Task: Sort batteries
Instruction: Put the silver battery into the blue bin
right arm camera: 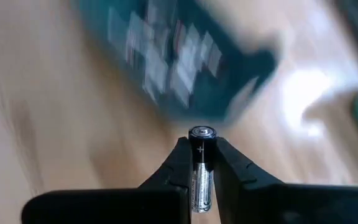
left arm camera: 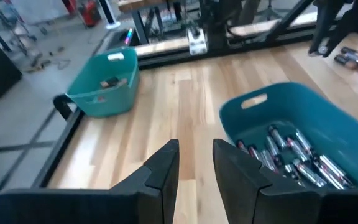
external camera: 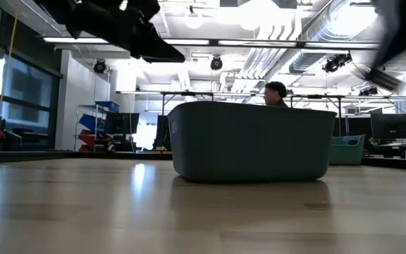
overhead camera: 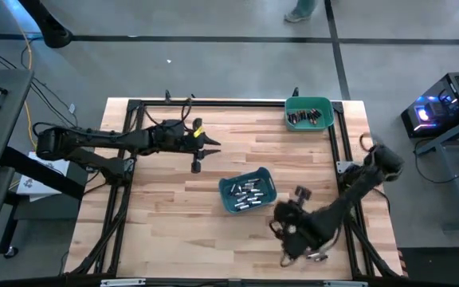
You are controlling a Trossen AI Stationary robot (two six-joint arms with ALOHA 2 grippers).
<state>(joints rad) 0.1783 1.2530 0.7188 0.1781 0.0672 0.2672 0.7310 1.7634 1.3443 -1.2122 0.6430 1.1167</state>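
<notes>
One battery (right arm camera: 201, 167) sits clamped upright between your right gripper's (right arm camera: 202, 163) fingers, just off the near corner of the central bin (overhead camera: 266, 182) holding silvery batteries (overhead camera: 245, 194). Your left gripper (left arm camera: 196, 163) hovers beyond that bin, fingers slightly apart, holding nothing.

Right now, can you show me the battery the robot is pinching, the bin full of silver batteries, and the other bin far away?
battery (right arm camera: 202, 168), right wrist view, its body between the fingers.
middle bin (overhead camera: 268, 180), high view, its right rim.
far bin (overhead camera: 319, 103), high view, its top rim.
</notes>
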